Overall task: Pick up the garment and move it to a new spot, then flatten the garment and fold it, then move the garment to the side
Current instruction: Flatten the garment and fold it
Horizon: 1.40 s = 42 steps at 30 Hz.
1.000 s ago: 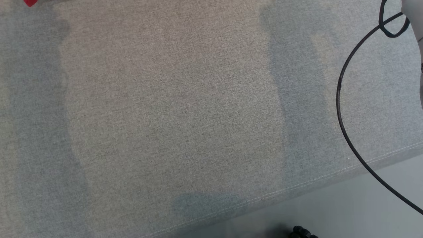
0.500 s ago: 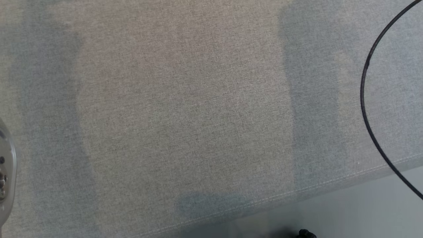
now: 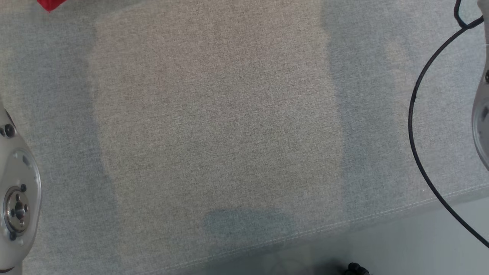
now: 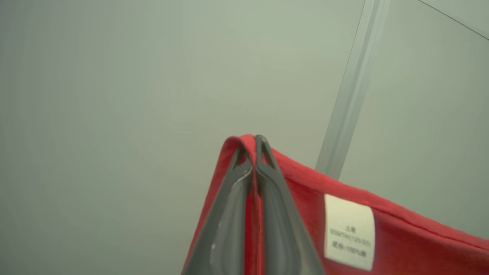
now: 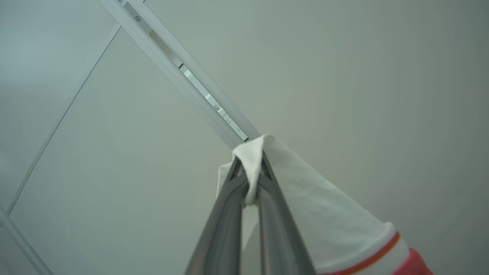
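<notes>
**Left gripper** [image 4: 255, 142]: the fingers are pressed together and clenched on the red hem of the garment [image 4: 305, 206]. The cloth folds over the fingertips and runs off to the lower right of the left wrist view. A white label [image 4: 348, 231] lies on the red cloth just beside the fingers; its small print is too blurred to read. Behind, a pale rail [image 4: 351, 95] slants across a plain backdrop [image 4: 114, 95].

**Right gripper** [image 5: 253, 162]: the fingers are likewise closed, pinching a white part of the garment. The cloth peaks over the tips and drapes to the lower right, where an orange stripe [image 5: 376, 254] is separated by a white band from pinkish-red cloth. Behind are pale panels [image 5: 114, 152] and a metal track [image 5: 191, 76].

**Head view:** a grey cloth surface [image 3: 214, 114] has a stitched seam along its near edge, with the floor [image 3: 420, 244] beyond that edge. A red tip of the garment shows at the top left edge; whether it touches the surface cannot be told. The left arm [image 3: 17, 191] sits at the lower left and the right arm [image 3: 482, 114] at the right edge, with a black cable [image 3: 414, 114] curving beside it.
</notes>
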Motion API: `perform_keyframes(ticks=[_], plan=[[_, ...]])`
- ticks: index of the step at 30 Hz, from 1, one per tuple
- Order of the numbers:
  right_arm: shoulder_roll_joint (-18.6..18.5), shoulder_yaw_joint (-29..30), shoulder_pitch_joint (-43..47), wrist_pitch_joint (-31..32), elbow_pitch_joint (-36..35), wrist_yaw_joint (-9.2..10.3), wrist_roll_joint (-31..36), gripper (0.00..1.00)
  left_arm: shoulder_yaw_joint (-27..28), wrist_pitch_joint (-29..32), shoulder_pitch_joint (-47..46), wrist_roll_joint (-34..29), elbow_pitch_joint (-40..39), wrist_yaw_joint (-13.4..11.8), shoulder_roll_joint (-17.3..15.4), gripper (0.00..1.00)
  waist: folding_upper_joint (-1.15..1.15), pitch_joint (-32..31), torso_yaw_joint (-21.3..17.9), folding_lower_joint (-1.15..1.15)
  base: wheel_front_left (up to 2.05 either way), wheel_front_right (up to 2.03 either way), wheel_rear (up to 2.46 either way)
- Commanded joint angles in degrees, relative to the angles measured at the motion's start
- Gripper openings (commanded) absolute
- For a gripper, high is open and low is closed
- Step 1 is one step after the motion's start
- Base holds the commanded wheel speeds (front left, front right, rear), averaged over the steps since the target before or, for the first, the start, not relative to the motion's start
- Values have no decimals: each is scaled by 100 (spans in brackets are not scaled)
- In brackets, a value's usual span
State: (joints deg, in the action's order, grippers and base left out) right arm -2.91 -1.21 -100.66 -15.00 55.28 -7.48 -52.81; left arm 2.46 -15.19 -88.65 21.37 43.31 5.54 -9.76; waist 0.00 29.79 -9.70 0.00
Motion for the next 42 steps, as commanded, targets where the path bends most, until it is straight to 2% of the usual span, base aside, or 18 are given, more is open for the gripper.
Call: perform_keyframes(ticks=[1, 5, 11, 17, 21, 22, 25, 30, 38, 42], plan=[[0, -41, 106, -18, -20, -2, -41, 0, 44, 1, 48, -36, 4, 20, -28, 0, 0, 21, 12, 0, 0, 0, 0], [-11, -97, 193, -18, -213, -3, -355, 0, 165, 1, 90, 21, -42, 115, -44, 0, 0, -5, 9, 0, 0, 0, 0], [-7, -872, 589, -17, -474, -2, -1118, 0, 142, 1, 289, 346, 148, 194, -9, 0, 0, -84, 1, 0, 0, 0, 0], [-4, -1556, 1462, 187, -501, -2, -1625, 0, -420, 144, 965, 1024, 173, 200, -51, 0, 0, -257, 50, 0, 0, 0, 0], [-6, -1802, 2371, 461, -792, -3, -1832, 0, -966, 371, 1756, 1550, -330, 200, -171, 0, 0, -447, 105, 0, 0, 0, 0], [-17, -1839, 2936, 613, -1017, -3, -1969, 0, -1127, 471, 2313, 1866, -693, 198, -258, 0, 0, -585, 137, 0, 0, 0, 0], [-101, -1851, 3845, 842, -1473, -3, -2158, 0, -1313, 569, 3218, 2314, -1416, 198, -418, 0, 0, -787, 179, 0, 0, 0, 0], [-437, -1902, 5377, 951, -2574, -3, -2138, 0, -1300, 542, 4866, 2801, -2674, 198, -699, 0, 0, -1129, 234, 0, 0, 0, 0], [-1007, -1528, 7858, 1010, -4694, -3, -1971, 0, -1153, 197, 7229, 2886, -4134, 99, -678, 0, 0, -1576, 270, 0, 0, 0, 0], [-1060, -1301, 8986, 1125, -5500, -3, -1771, 0, -1262, 110, 8130, 2704, -4402, 41, -622, 0, 0, -1773, 220, 0, 0, 0, 0]])
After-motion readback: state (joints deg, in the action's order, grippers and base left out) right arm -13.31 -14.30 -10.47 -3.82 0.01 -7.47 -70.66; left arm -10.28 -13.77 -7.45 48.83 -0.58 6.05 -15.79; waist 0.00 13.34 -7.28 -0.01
